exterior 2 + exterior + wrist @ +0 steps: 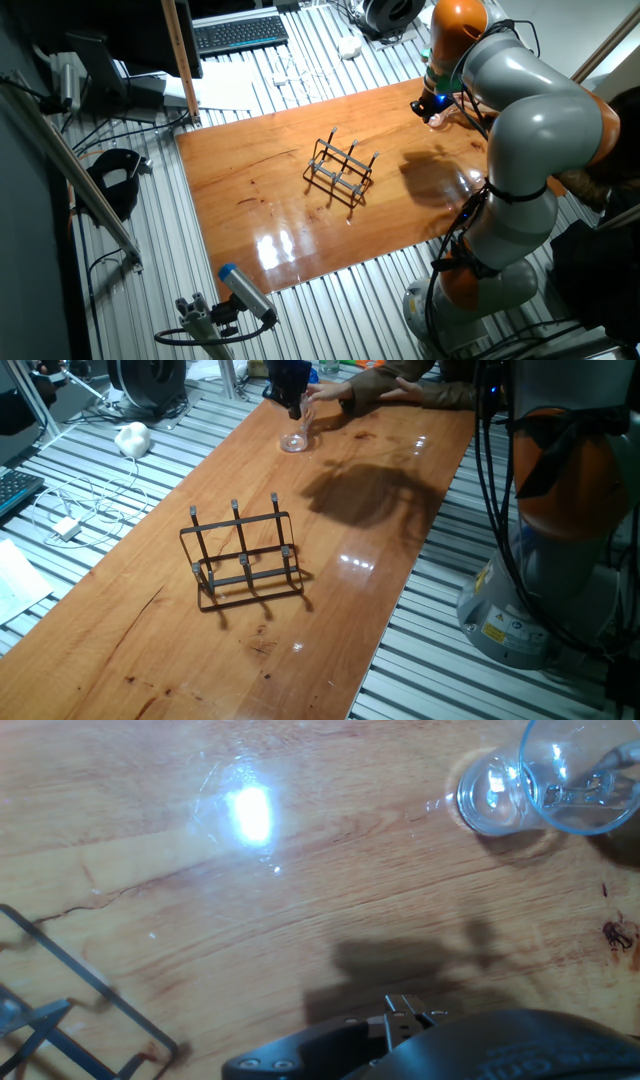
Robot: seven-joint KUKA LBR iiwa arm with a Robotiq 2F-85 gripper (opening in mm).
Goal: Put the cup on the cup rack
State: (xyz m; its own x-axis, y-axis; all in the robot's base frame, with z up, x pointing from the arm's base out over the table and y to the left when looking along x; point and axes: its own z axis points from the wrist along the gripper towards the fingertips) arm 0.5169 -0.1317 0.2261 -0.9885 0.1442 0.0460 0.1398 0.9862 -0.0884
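The clear cup (296, 434) is at the far end of the wooden table (330, 610), its base down at the surface and its body upright. My gripper (294, 406) is well above it and off to one side, with dark fingers shut on nothing. In the hand view the cup (560, 780) is at the top right, seen from above. The dark wire cup rack (243, 560) with upright pegs stands mid-table, well apart from the cup. It also shows in the other fixed view (343, 168) and in the lower left corner of the hand view (60, 1010).
A person's arm (400, 390) lies on the table's far end beside the cup. A white object (132, 438), cables with a charger (65, 525) and a keyboard (240, 32) lie off the table's left side. The robot base (560, 560) stands at the right.
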